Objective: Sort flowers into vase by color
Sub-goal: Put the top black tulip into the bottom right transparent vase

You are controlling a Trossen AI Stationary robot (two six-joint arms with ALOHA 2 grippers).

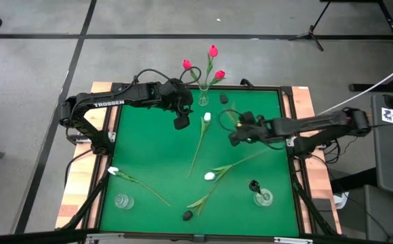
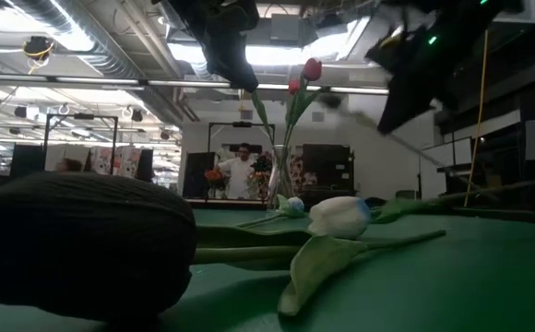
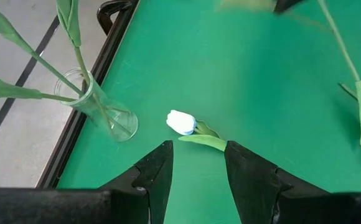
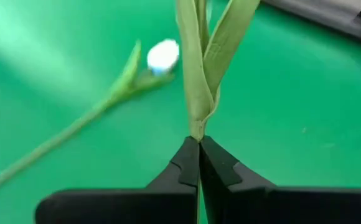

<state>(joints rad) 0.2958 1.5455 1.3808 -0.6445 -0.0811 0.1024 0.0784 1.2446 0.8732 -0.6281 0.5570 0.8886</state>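
Vases first, nearest outward from the green mat [image 1: 162,163]: an empty glass vase [image 1: 122,201] at its near-left corner, a vase holding one black tulip [image 1: 256,187] near-right, and the far-edge vase [image 1: 203,97] holding three pink-red tulips [image 1: 213,51]. White tulips [image 1: 209,176] lie mid-mat, stems slanting diagonally. The right gripper [image 4: 199,149] is clamped on a leafy stem [image 4: 199,74], whose black bud shows near the far vase. The left gripper [image 3: 198,163] hovers with parted fingers over a white bud [image 3: 182,122] beside the far vase.

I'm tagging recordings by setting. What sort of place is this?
Probably an indoor robotics lab or workshop: a green-topped table with a dark raised rim, grey floor marked with black tape lines, and exposed ceiling ducts with strip lights over open space behind.
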